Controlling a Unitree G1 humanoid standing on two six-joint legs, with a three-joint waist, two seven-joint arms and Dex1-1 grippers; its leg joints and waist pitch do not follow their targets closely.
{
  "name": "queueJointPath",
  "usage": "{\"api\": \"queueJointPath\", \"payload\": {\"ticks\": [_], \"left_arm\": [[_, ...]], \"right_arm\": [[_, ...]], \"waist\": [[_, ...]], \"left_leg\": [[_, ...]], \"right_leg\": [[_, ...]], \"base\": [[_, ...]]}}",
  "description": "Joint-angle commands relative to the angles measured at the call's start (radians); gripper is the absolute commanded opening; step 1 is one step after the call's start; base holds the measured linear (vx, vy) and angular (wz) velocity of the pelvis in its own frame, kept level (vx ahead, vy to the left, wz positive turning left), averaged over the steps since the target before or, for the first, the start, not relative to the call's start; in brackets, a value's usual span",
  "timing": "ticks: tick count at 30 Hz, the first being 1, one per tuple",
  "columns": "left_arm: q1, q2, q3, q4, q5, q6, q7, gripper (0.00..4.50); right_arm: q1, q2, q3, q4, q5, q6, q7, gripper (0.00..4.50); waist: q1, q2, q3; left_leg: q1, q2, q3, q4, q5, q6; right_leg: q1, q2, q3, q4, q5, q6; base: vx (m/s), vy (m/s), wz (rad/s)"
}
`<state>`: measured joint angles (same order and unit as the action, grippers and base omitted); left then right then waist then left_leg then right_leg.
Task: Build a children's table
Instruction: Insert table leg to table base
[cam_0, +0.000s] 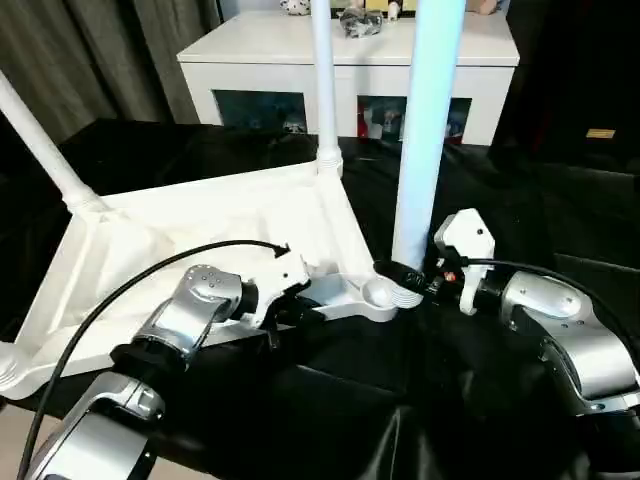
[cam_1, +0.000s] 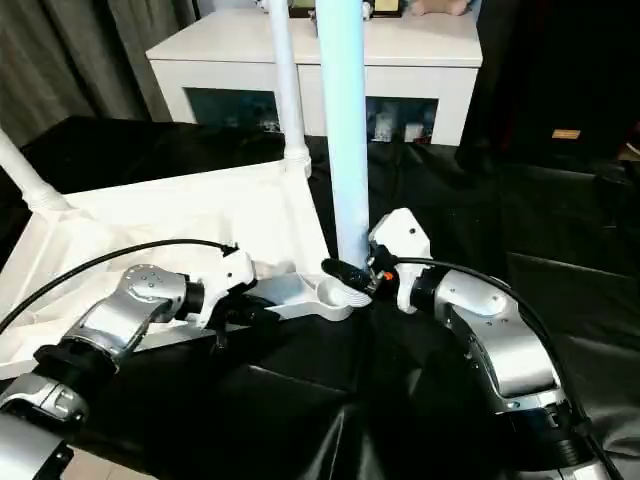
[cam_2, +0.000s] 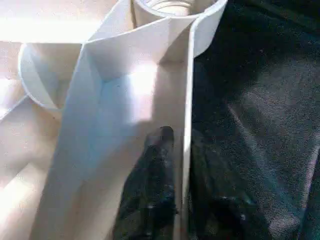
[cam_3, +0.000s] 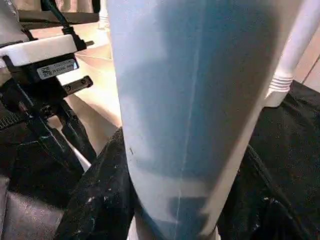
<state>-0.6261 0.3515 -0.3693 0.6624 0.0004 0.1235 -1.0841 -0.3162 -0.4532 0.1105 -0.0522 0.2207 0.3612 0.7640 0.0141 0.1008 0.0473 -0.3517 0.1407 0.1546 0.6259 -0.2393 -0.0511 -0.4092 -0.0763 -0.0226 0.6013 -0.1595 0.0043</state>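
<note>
Ribbed plastic tabletop (cam_0: 200, 230), prob. smooth legs (cam_0: 425, 130)

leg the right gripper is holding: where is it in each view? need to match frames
Left eye: leg, upright right of centre, right gripper at its base.
Right eye: centre.
Left wrist: not visible; left gripper clamps the tabletop rim.
Right wrist: fills the middle.
Shared landmark: corner socket.

Indoor room, home-like but staged for robot work. Grey curtains (cam_0: 110, 50) hang in the upper left of the frame. A low white cabinet (cam_0: 350, 70) with dark glass doors stands top centre, small toys on top. Black cloth (cam_0: 520, 200) covers the work surface.
</note>
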Motion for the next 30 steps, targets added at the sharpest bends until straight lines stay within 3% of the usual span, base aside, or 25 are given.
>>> {"api": "queueJointPath", "payload": {"ticks": [1, 7, 9, 11, 14, 15, 16, 18, 20, 21, 25, 26, 30], "left_arm": [[0.001, 0.011, 0.006, 0.032, 0.020, 0.017, 0.021, 0.30], [0.007, 0.007, 0.036, 0.021, -0.008, 0.000, 0.008, 0.03], [0.051, 0.017, 0.044, -0.035, -0.029, 0.013, -0.009, 0.03], [0.084, 0.025, 0.049, -0.079, -0.044, 0.022, -0.022, 0.03], [0.132, 0.038, 0.045, -0.144, -0.056, 0.014, -0.037, 0.03], [0.183, 0.057, 0.039, -0.210, -0.057, 0.004, -0.043, 0.00], [0.191, 0.060, 0.038, -0.219, -0.055, 0.003, -0.039, 0.00], [0.209, 0.067, 0.038, -0.240, -0.049, -0.002, -0.030, 0.00], [0.221, 0.067, 0.045, -0.255, -0.044, 0.002, -0.015, 0.00], [0.222, 0.067, 0.046, -0.257, -0.043, 0.003, -0.014, 0.00], [0.235, 0.075, 0.063, -0.287, -0.029, 0.013, 0.006, 0.00], [0.234, 0.075, 0.066, -0.286, -0.031, 0.017, 0.007, 0.00], [0.238, 0.080, 0.070, -0.301, -0.031, 0.022, 0.018, 0.00]], "right_arm": [[-0.027, 0.005, 0.003, -0.001, 0.000, -0.015, 0.003, 1.85], [-0.034, 0.019, -0.018, -0.004, 0.029, -0.003, 0.000, 1.85], [-0.047, 0.051, -0.050, -0.017, 0.084, 0.059, -0.020, 1.85], [-0.051, 0.064, -0.058, -0.023, 0.105, 0.089, -0.029, 1.85], [-0.048, 0.080, -0.057, -0.028, 0.124, 0.115, -0.032, 1.85], [-0.038, 0.091, -0.040, -0.034, 0.148, 0.151, -0.012, 1.85], [-0.036, 0.092, -0.036, -0.034, 0.152, 0.157, -0.008, 1.85], [-0.032, 0.094, -0.025, -0.034, 0.161, 0.174, 0.003, 1.84], [-0.034, 0.094, -0.016, -0.023, 0.166, 0.201, 0.014, 1.84], [-0.035, 0.094, -0.015, -0.021, 0.165, 0.203, 0.014, 1.84], [-0.057, 0.098, 0.010, 0.029, 0.156, 0.235, 0.020, 1.84], [-0.060, 0.097, 0.016, 0.037, 0.148, 0.237, 0.020, 1.84], [-0.062, 0.080, 0.045, 0.055, 0.117, 0.229, 0.022, 1.84]], "waist": [[0.003, -0.014, -0.055], [-0.004, -0.013, -0.054], [-0.007, -0.005, -0.057], [-0.011, -0.011, -0.059], [-0.011, -0.006, -0.064], [-0.010, -0.011, -0.066], [-0.011, -0.008, -0.066], [-0.009, -0.008, -0.066], [-0.004, -0.017, -0.064], [-0.002, -0.013, -0.062], [-0.002, -0.023, -0.063], [-0.001, -0.019, -0.062], [-0.002, -0.022, -0.061]], "left_leg": [[-0.011, 0.061, -0.022, -0.092, -0.203, 0.055], [-0.016, 0.062, -0.026, -0.095, -0.209, 0.052], [-0.016, 0.063, -0.026, -0.093, -0.189, 0.059], [-0.020, 0.063, -0.027, -0.093, -0.160, 0.070], [-0.020, 0.065, -0.024, -0.088, -0.096, 0.097], [-0.018, 0.065, -0.023, -0.086, -0.073, 0.108], [-0.019, 0.067, -0.023, -0.086, -0.069, 0.114], [-0.016, 0.066, -0.020, -0.084, -0.063, 0.128], [-0.013, 0.067, -0.015, -0.085, -0.071, 0.127], [-0.016, 0.068, -0.016, -0.086, -0.073, 0.121], [-0.017, 0.068, -0.018, -0.087, -0.064, 0.108], [-0.016, 0.068, -0.017, -0.087, -0.067, 0.105], [-0.017, 0.067, -0.017, -0.088, -0.071, 0.096]], "right_leg": [[0.056, -0.061, 0.033, -0.082, -0.338, -0.241], [0.060, -0.064, 0.032, -0.082, -0.352, -0.234], [0.060, -0.065, 0.033, -0.077, -0.303, -0.250], [0.066, -0.064, 0.031, -0.073, -0.257, -0.262], [0.068, -0.068, 0.031, -0.067, -0.185, -0.279], [0.066, -0.066, 0.029, -0.064, -0.148, -0.287], [0.068, -0.067, 0.028, -0.062, -0.135, -0.292], [0.064, -0.067, 0.026, -0.064, -0.137, -0.292], [0.060, -0.066, 0.023, -0.068, -0.184, -0.283], [0.062, -0.067, 0.022, -0.067, -0.208, -0.274], [0.062, -0.068, 0.021, -0.066, -0.217, -0.262], [0.061, -0.068, 0.021, -0.066, -0.222, -0.260], [0.061, -0.068, 0.021, -0.065, -0.226, -0.255]], "base": [[0.000, 0.000, 0.00], [0.000, 0.000, 0.00], [0.000, 0.000, 0.00], [0.000, 0.000, 0.00], [0.000, 0.000, 0.00], [0.000, 0.000, 0.00], [0.000, 0.000, 0.00], [0.000, 0.000, 0.00], [0.000, 0.000, 0.00], [0.000, 0.000, 0.00], [0.000, 0.000, 0.00], [0.000, 0.000, 0.00], [0.000, 0.000, 0.00]]}}
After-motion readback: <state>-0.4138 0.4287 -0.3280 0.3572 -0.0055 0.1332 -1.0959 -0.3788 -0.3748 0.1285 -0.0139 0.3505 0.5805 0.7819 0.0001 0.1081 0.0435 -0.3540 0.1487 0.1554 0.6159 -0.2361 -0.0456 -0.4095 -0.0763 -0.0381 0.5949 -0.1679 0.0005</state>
